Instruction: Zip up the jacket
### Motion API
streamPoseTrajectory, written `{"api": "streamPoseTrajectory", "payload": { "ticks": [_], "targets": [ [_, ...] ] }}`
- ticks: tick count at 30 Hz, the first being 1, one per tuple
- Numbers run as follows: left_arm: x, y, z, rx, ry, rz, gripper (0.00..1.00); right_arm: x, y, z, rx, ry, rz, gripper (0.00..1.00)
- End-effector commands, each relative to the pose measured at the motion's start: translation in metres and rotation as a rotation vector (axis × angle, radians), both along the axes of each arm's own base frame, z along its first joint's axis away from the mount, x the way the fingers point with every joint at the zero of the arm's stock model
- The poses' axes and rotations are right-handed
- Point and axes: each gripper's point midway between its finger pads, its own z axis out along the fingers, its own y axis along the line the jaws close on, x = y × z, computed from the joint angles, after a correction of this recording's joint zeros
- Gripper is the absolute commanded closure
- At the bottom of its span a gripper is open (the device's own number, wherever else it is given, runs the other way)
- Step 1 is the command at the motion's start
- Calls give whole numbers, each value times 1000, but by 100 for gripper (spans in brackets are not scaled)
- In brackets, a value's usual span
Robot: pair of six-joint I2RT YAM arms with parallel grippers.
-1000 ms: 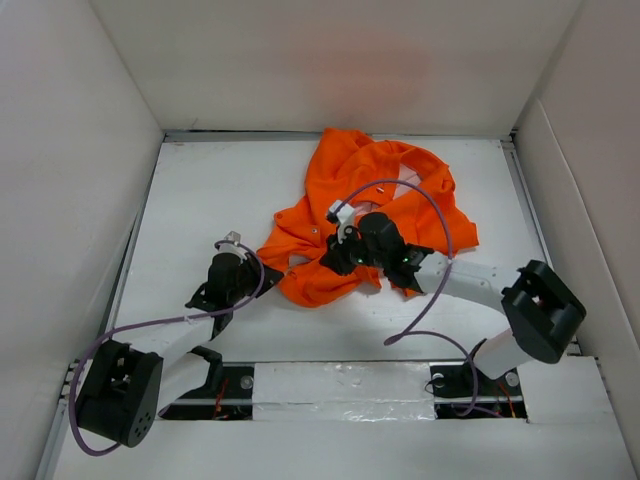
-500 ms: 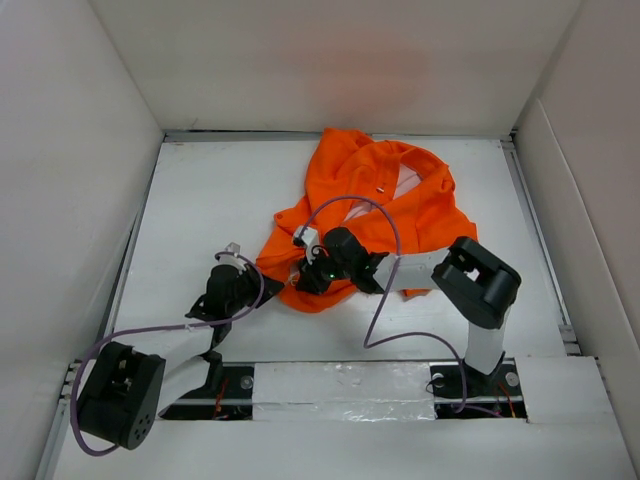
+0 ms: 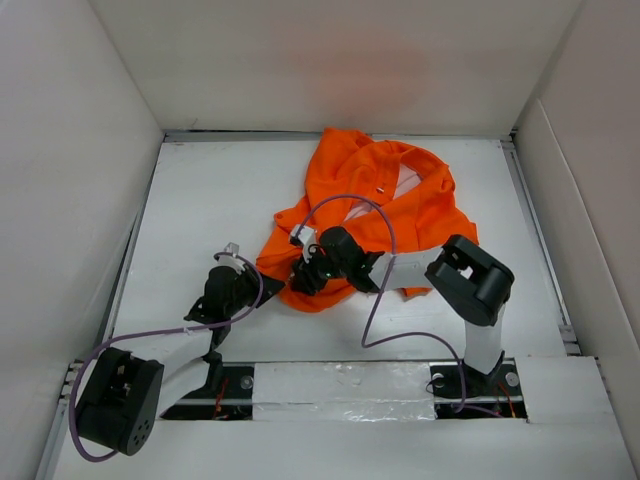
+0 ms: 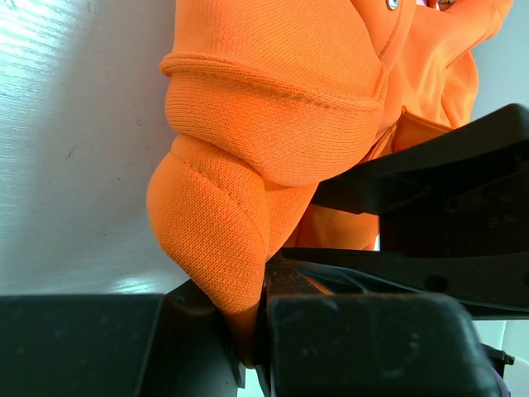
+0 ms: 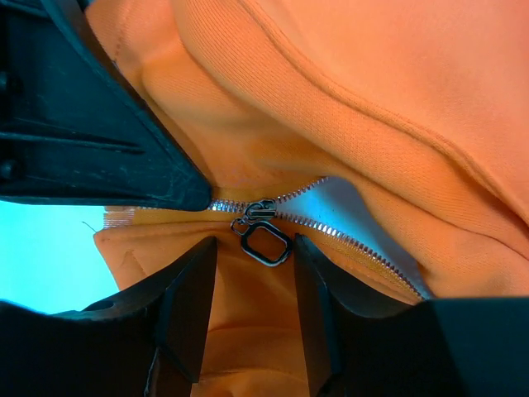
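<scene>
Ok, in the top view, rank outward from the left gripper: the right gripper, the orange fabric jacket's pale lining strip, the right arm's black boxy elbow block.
1. Right gripper: just right of the left gripper.
2. Pale lining strip: farther back, to the right.
3. Black elbow block: far right.

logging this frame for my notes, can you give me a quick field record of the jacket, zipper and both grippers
jacket: orange, crumpled on the white table
zipper: partly open, pale lining showing
zipper pull: metal ring, not gripped
left gripper: shut on a fold of the jacket
right gripper: open, straddling the pull
</scene>
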Motion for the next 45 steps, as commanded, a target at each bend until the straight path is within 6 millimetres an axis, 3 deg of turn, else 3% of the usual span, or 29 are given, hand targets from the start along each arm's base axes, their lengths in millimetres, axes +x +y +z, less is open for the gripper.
{"api": "streamPoseTrajectory", "payload": {
  "ticks": [1, 7, 9, 10, 12, 17, 24, 25, 27, 28, 30, 31, 32, 33, 35, 36, 38, 39, 40, 42, 43, 44, 45],
  "targets": [
    [2, -6, 14, -48, -50, -24, 100, 7, 18, 14, 49, -66, 22, 52],
    [1, -9, 17, -63, -57, -35, 100, 10, 19, 12, 51, -71, 11, 52],
    [-1, -9, 16, -65, -58, -38, 100, 15, 17, 19, 62, -95, -21, 68],
    [-1, -8, 16, -66, -56, -35, 100, 15, 17, 19, 63, -94, -22, 68],
    [-2, -8, 14, -62, -51, -35, 100, 20, 16, 29, 85, -114, -55, 83],
    [-3, -6, 15, -52, -52, -31, 100, 21, 8, 41, 99, -134, -93, 99],
    [-2, -7, 25, -59, -75, -40, 100, 23, -8, 58, 78, -165, -148, 100],
    [-3, -9, 29, -70, -84, -50, 100, 25, -11, 69, 87, -179, -166, 100],
    [1, -12, 48, -87, -125, -56, 100, 31, -21, 77, 49, -199, -213, 100],
    [4, -12, 64, -100, -170, -51, 100, 36, -26, 95, 56, -227, -242, 100],
    [9, -11, 92, -108, -216, -36, 100, 56, -51, 104, -24, -270, -346, 100],
    [14, -7, 107, -103, -254, -10, 100, 67, -56, 125, -26, -321, -367, 100],
    [14, -4, 131, -114, -318, 6, 100, 77, -68, 143, -32, -355, -417, 100],
    [16, -2, 157, -118, -360, 17, 100, 91, -88, 145, -77, -354, -459, 100],
    [15, 7, 196, -120, -454, 56, 100, 109, -105, 179, -39, -382, -501, 100],
    [15, 12, 225, -125, -499, 76, 100, 125, -126, 187, -47, -392, -551, 100],
    [10, 17, 257, -127, -561, 95, 100, 143, -149, 211, -36, -440, -621, 100],
    [6, 20, 283, -137, -605, 102, 100, 154, -164, 220, -46, -465, -668, 100],
    [4, 23, 298, -133, -638, 111, 100, 174, -194, 226, -59, -477, -749, 100],
    [-4, 30, 329, -136, -693, 134, 100, 195, -224, 239, -72, -477, -818, 100],
    [-5, 37, 338, -127, -716, 167, 100, 213, -259, 247, -77, -488, -904, 100],
    [-10, 41, 349, -129, -744, 182, 100, 223, -277, 254, -74, -496, -952, 100],
    [-16, 46, 365, -134, -773, 196, 100, 233, -295, 275, -45, -514, -1003, 100]
  ]
}}
